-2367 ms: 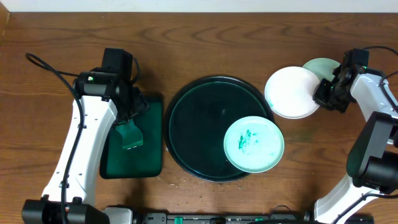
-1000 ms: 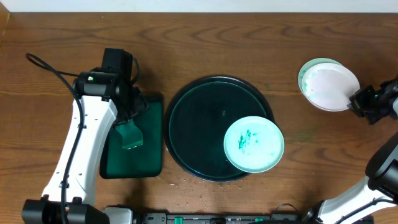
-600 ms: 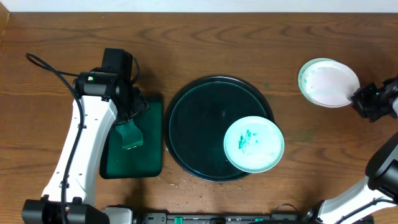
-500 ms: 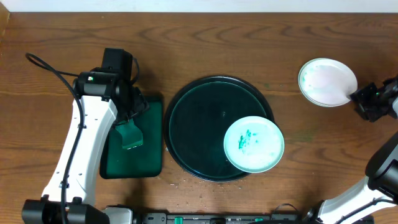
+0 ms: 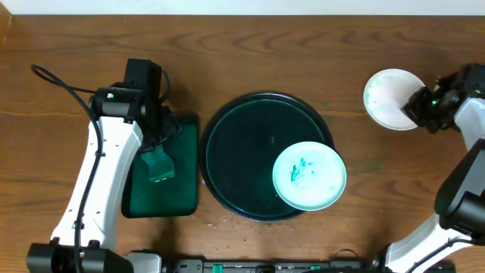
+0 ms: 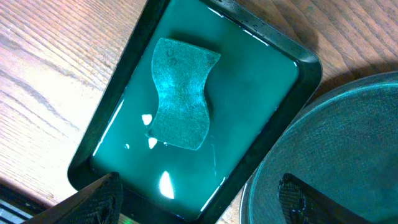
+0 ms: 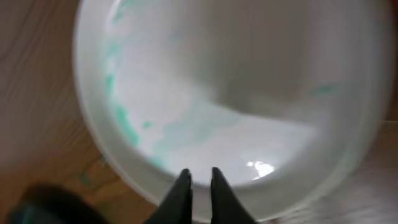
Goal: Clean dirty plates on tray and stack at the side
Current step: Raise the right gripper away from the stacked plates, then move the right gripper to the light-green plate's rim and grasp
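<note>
The table [image 5: 303, 53] is brown wood with dark wavy grain. The round tray [image 5: 235, 152] is black-green. The plate [image 5: 309, 176] lying on it is pale mint-white with a teal-green smear at its middle. The right-hand plate [image 5: 385, 98] is white, faintly streaked teal. The rectangular tray [image 6: 308, 71] is glossy dark green, and its sponge [image 6: 181, 93] is speckled teal.

Under my right gripper [image 7: 199, 180] the plate [image 7: 236, 93] looks smooth and glossy. Below my left gripper [image 6: 200, 198] I see the rectangular tray [image 6: 301, 68] shining wet-glossy, the sponge [image 6: 180, 93] rough and fibrous, the round tray [image 6: 348, 143] finely textured matt, and the table [image 6: 50, 74] grained wood.
</note>
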`<state>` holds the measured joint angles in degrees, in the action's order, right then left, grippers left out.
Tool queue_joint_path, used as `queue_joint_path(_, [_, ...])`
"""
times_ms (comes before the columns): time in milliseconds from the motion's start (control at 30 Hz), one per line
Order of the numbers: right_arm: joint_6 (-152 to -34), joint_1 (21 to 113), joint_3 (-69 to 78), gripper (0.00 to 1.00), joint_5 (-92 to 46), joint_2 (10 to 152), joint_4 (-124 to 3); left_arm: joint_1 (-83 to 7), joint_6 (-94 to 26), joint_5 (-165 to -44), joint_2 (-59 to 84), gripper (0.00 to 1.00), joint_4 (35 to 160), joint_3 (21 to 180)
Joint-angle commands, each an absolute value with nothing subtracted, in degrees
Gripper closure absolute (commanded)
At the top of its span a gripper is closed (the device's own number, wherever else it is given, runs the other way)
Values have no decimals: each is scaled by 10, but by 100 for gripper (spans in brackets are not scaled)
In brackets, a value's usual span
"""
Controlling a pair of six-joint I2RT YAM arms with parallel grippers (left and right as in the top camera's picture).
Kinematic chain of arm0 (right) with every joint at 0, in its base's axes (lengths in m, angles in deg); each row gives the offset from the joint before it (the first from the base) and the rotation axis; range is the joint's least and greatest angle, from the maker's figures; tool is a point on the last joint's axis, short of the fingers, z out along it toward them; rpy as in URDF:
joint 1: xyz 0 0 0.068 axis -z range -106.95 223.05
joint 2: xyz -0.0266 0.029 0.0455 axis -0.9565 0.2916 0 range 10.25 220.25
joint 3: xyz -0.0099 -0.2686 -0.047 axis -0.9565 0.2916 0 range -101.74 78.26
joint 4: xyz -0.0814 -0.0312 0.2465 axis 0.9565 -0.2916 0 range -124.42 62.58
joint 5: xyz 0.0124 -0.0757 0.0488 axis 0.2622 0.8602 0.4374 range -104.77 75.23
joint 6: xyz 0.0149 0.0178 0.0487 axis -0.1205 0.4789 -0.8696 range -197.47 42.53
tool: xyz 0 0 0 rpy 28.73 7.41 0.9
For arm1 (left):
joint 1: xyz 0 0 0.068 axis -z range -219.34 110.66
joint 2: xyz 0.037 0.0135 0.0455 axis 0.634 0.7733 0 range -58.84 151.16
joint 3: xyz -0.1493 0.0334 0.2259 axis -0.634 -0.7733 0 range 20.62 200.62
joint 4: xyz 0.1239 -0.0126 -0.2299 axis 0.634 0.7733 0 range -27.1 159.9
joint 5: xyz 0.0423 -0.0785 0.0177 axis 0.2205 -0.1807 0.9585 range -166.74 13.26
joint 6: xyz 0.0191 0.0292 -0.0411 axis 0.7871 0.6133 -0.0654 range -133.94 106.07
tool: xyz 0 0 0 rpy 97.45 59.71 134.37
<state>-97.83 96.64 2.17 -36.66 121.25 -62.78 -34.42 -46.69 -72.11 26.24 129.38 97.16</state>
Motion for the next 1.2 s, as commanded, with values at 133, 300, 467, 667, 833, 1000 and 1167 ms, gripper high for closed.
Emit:
queue_joint_path(133, [-840,863,22,72,-406,1135,-685,-345,-461,-718,267,20,1294,975])
queue_joint_path(300, [-842,785,22,62,-297,1062,-751,-345,-460,-715,268,20,1290,975])
queue_joint_path(467, [-917,693,22,58,-157,994,-829,-345,-454,-700,276,20,1277,975])
queue_joint_path(667, [-961,595,22,25,-162,967,-917,-345,-454,-701,312,20,1271,975])
queue_joint_path(833, [-941,562,22,1,-246,968,-985,-345,-454,-701,350,20,1271,974])
queue_joint_path(1000, [-1002,564,23,1,-233,968,-1049,-345,-454,-701,374,20,1271,974])
queue_joint_path(1167, [-1121,565,51,28,-138,968,-1097,-345,-454,-701,381,20,1269,974])
